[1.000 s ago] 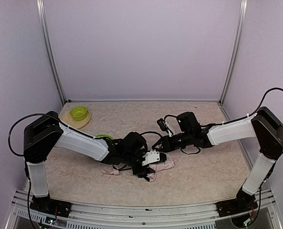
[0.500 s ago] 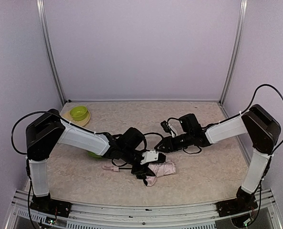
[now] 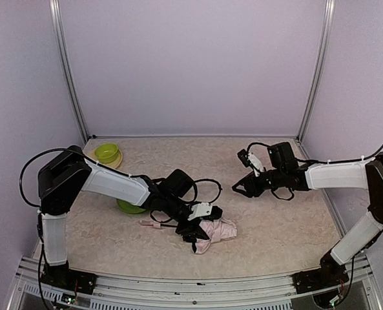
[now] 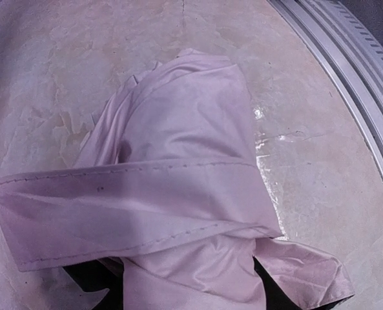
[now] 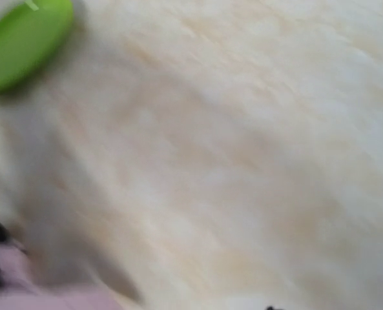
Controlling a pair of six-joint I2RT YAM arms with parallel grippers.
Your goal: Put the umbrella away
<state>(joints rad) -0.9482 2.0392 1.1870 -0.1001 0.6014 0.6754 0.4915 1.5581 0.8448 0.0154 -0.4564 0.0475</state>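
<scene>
Lying under the left end effector (image 3: pixel 193 237) is the umbrella (image 3: pixel 218 229).

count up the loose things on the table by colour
green: 2, the bowl and the plate
pale pink: 1, the umbrella
tan: 1, the dish under the bowl
total: 4
</scene>
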